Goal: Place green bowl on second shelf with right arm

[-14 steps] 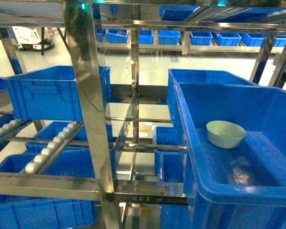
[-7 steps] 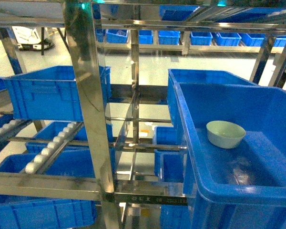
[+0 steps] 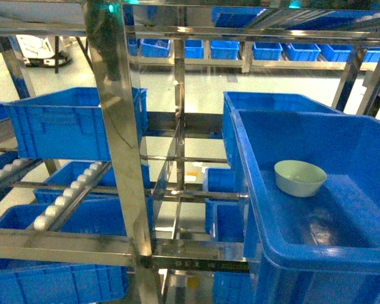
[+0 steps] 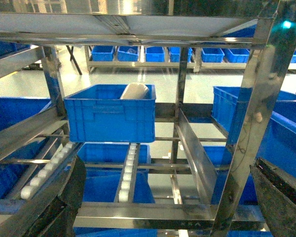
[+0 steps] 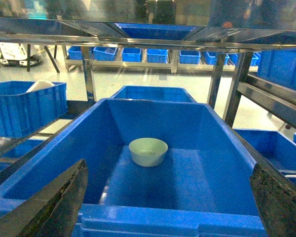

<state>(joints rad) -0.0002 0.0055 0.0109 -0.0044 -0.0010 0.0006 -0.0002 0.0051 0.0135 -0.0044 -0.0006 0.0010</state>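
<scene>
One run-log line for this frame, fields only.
green bowl: upright in blue crate | right gripper: open, facing bowl, apart | left gripper: open, empty

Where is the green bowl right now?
The green bowl sits upright on the floor of the big blue crate, right of the head view.
</scene>
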